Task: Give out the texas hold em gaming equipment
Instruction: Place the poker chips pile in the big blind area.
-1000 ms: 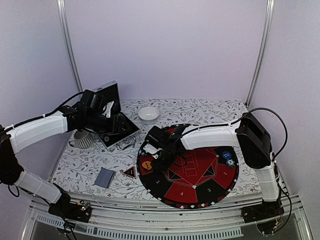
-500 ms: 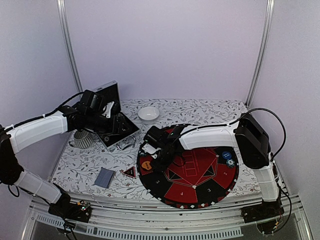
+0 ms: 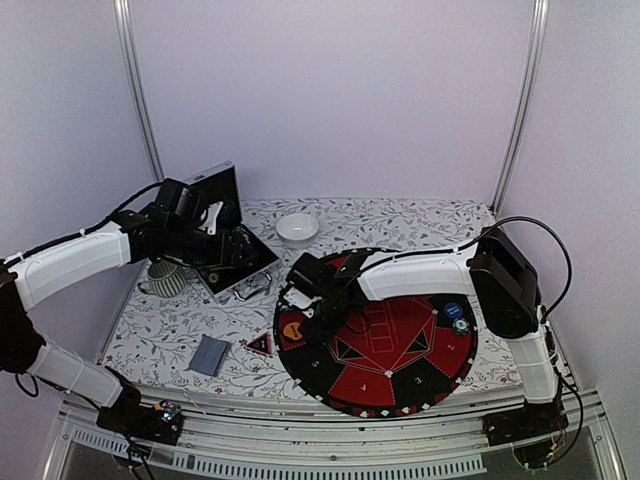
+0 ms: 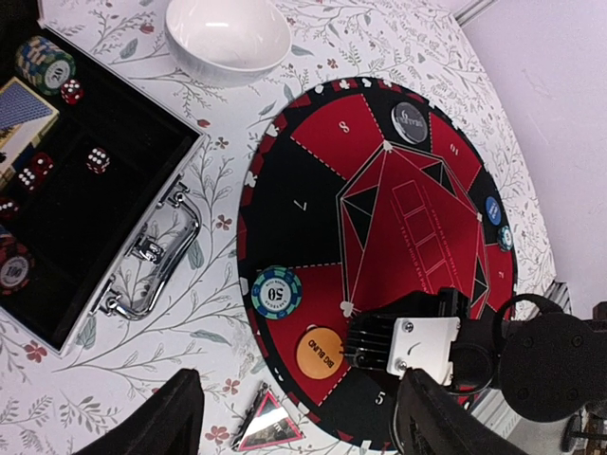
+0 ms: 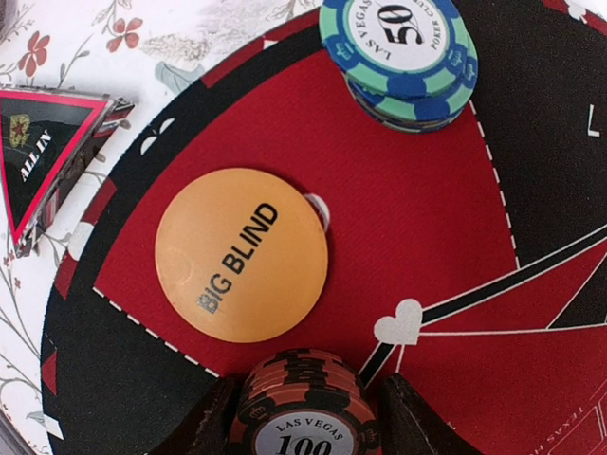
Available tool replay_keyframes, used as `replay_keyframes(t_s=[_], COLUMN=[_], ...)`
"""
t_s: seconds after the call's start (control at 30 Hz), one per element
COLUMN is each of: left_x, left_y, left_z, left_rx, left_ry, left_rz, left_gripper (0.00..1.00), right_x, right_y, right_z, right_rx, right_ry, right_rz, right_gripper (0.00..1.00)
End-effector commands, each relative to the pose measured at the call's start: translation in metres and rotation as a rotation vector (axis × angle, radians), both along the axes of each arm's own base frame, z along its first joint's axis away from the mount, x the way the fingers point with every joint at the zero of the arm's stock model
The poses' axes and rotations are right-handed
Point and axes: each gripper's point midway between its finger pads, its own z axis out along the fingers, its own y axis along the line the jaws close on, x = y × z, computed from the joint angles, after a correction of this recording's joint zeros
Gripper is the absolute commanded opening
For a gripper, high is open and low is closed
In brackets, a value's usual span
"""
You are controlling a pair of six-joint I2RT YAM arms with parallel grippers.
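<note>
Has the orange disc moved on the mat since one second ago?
No. The orange disc lies in the same red sector by the left rim of the round mat, exactly as before.

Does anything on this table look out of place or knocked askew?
Mostly tidy. The triangular ALL IN marker lies off the felt mat, on the floral tablecloth beside the mat's rim, and the grey-blue cards sit alone toward the front left. Nothing looks spilled or damaged.
</note>
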Motion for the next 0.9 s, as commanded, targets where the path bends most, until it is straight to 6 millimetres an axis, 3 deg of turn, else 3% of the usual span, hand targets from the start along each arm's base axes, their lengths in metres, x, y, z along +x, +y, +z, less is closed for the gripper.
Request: replay_keyframes(t_s=[0.0, 0.1, 0.17, 0.23, 0.27, 0.5, 0.67, 0.87], left_x=[0.0, 0.0, 0.0, 0.0, 0.0, 0.0, 0.004, 0.015], left_y=[0.004, 0.004, 0.005, 0.005, 0.005, 0.005, 0.007, 0.018], left_z=[0.006, 0.005, 0.005, 0.006, 0.006, 0.01, 0.016, 0.022], left_rx=[0.005, 0.005, 0.005, 0.006, 0.005, 0.008, 0.022, 0.069], left_ry=[-0.02, -0.017, -0.017, -0.018, -0.022, -0.035, -0.053, -0.073], left_rz=[-0.002, -0.002, -0.002, -0.004, -0.004, -0.01, -0.006, 0.015], left_gripper=[0.73, 0.73, 0.73, 0.73, 0.73, 0.73, 0.73, 0.77], right_x=[-0.004, -0.005, -0.006, -0.007, -0.006, -0.004, 0.002, 0.015], right_y=[-0.013, -0.007, 0.0, 0.006, 0.009, 0.029, 0.042, 0.023], right_z=[-0.025, -0.019, -0.013, -0.005, 0.0, 0.053, 0.127, 0.218], right_rx=[-0.074, -0.05, -0.023, 0.004, 0.017, 0.141, 0.281, 0.422], right_ry=[0.016, 0.026, 0.038, 0.039, 0.032, -0.007, -0.102, -0.265], right_rz=[-0.001, 0.007, 0.019, 0.028, 0.03, 0.071, 0.112, 0.075], right_gripper=[0.52, 0.59, 0.7, 0.93, 1.0, 0.99, 0.99, 0.99])
